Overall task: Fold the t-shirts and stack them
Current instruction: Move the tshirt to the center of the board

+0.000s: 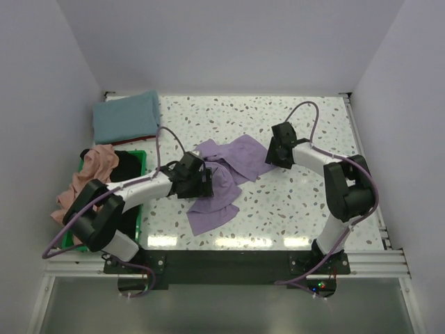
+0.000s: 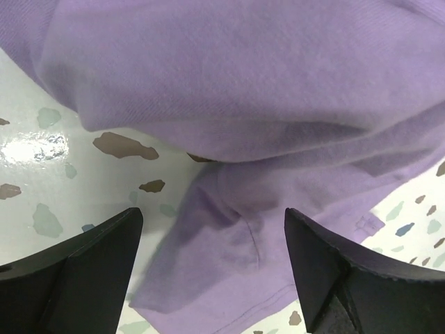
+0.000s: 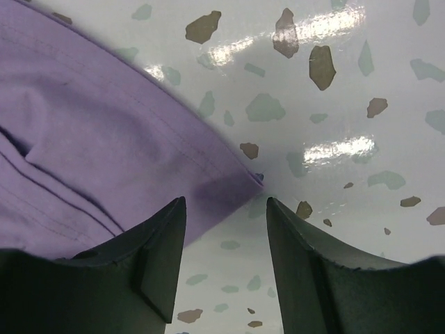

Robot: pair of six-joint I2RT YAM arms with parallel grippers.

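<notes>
Nothing legible
The lavender t-shirt (image 1: 240,158) and speckled surface (image 1: 292,202) carry no lettering, label or number.

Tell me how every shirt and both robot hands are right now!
Lavender t-shirt: unfolded, rumpled on the table.
Teal t-shirt: folded, flat at the far left.
Salmon pink t-shirt: crumpled, hanging over the green bin's edge.
Black t-shirt: bunched inside the bin.
Left gripper: open, above the lavender cloth.
Right gripper: open, fingers either side of the lavender t-shirt's corner.
</notes>
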